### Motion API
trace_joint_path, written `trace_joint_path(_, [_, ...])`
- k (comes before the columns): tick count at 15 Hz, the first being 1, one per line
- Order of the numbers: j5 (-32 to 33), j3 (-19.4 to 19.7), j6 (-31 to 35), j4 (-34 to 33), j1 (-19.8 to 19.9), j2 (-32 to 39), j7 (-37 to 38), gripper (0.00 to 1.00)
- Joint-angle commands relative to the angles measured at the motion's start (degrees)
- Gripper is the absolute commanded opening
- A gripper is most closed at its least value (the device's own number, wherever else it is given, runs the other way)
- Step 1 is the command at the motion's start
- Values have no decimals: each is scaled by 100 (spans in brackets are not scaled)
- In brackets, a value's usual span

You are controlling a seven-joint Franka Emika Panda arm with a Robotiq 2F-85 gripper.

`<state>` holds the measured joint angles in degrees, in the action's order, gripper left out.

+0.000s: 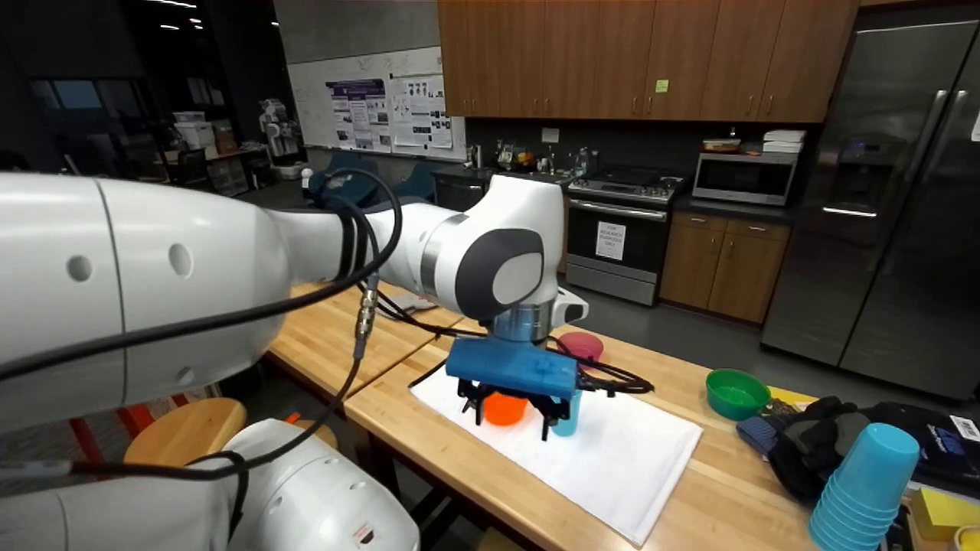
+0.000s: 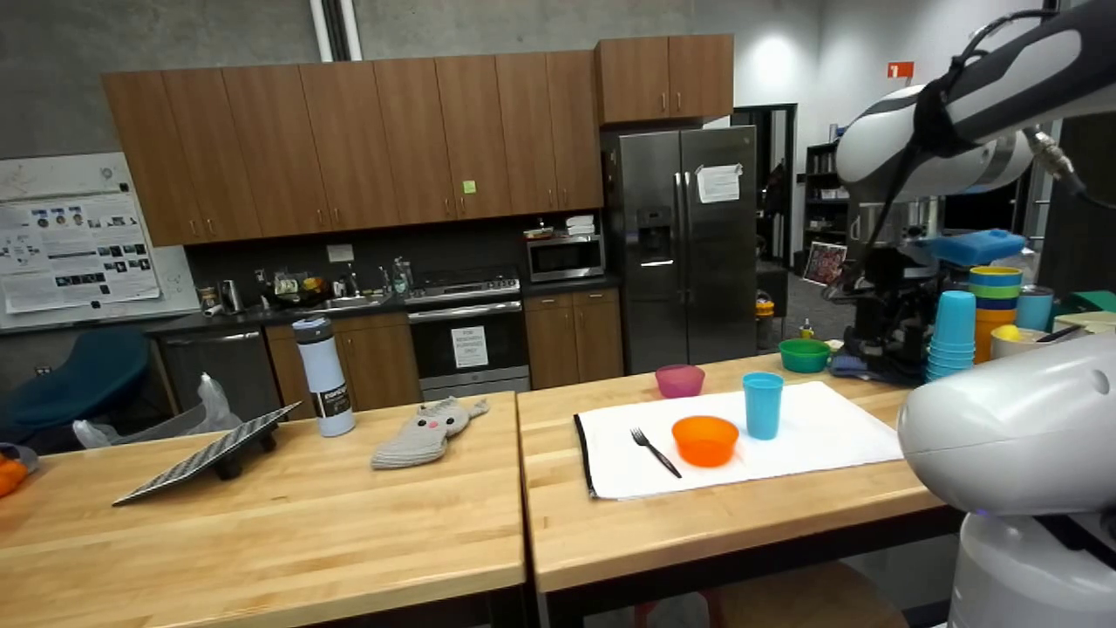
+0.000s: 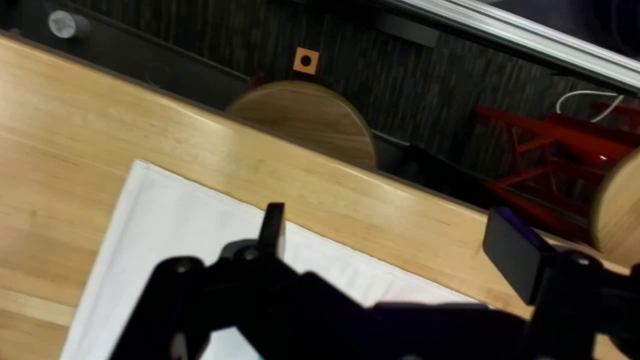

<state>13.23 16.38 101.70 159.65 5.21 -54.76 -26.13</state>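
Orange bowl (image 2: 706, 443) and blue cup (image 2: 763, 407) stand upright on the white mat (image 2: 837, 427) atop the desk (image 2: 567, 523), near each other but apart; black fork (image 2: 656, 452) beside the bowl. Judgement: any lowering here wants slow going, the claw (image 3: 392, 242) straddling one rim only, neighbour untouched; tall cup would likely tip if nudged. Claw's fingers wide apart, nothing between, touching nothing; hangs above the mat.

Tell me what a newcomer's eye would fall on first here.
Probably the bulky white robot arm, filling the left of an exterior view and ending in an open, blue-topped black gripper. Next comes the bright orange round bowl on the white rectangular cloth, with a tall light-blue cup standing upright nearby.
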Motion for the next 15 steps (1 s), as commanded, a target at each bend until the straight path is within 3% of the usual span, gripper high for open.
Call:
trace_joint_path(1, [880,591,301,-6,408,-14,-727,100])
trace_joint_path(3, [1354,944,917,-6,529,237,-1011,100])
trace_joint_path(4, [1673,1341,1221,-2,256,323,-812,100])
trace_joint_path(8, [2205,2176,2463,55,-263,962,-691,100])
trace_joint_path(10, [2047,2555,2706,72,-719,1126,-802,100])
trace_joint_path(15, [1919,3067,2619,74,-1665,1046,-988,100])
